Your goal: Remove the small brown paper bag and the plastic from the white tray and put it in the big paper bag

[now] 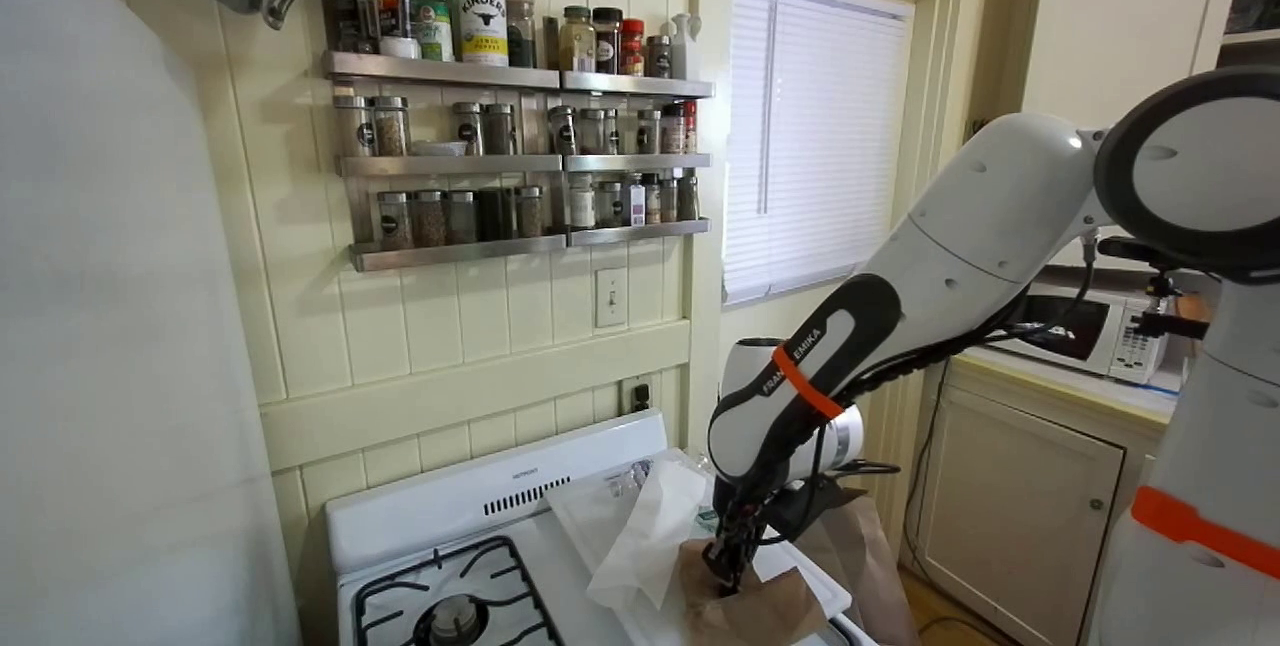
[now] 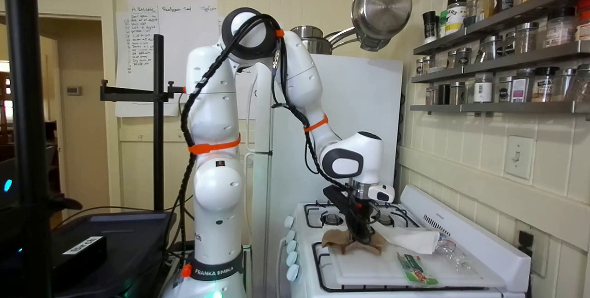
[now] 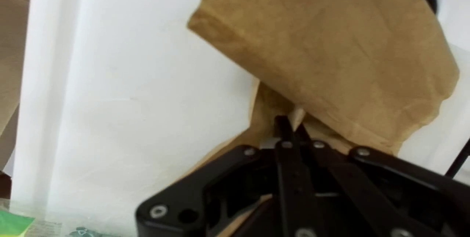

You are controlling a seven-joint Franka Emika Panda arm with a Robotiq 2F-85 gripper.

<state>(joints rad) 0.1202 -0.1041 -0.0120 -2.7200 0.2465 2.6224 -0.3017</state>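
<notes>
The small brown paper bag lies crumpled on the white tray. It also shows in an exterior view and fills much of the wrist view. My gripper points down with its fingers nearly together and a fold of this bag pinched between the tips. Clear plastic lies at the tray's wall-side end. A green and red plastic wrapper lies on the tray. The big paper bag stands beside the stove, partly hidden behind the arm and tray.
A white paper sheet lies on the tray next to the gripper. The tray rests on the stove, with black burner grates beside it. The stove's back panel and spice shelves are along the wall.
</notes>
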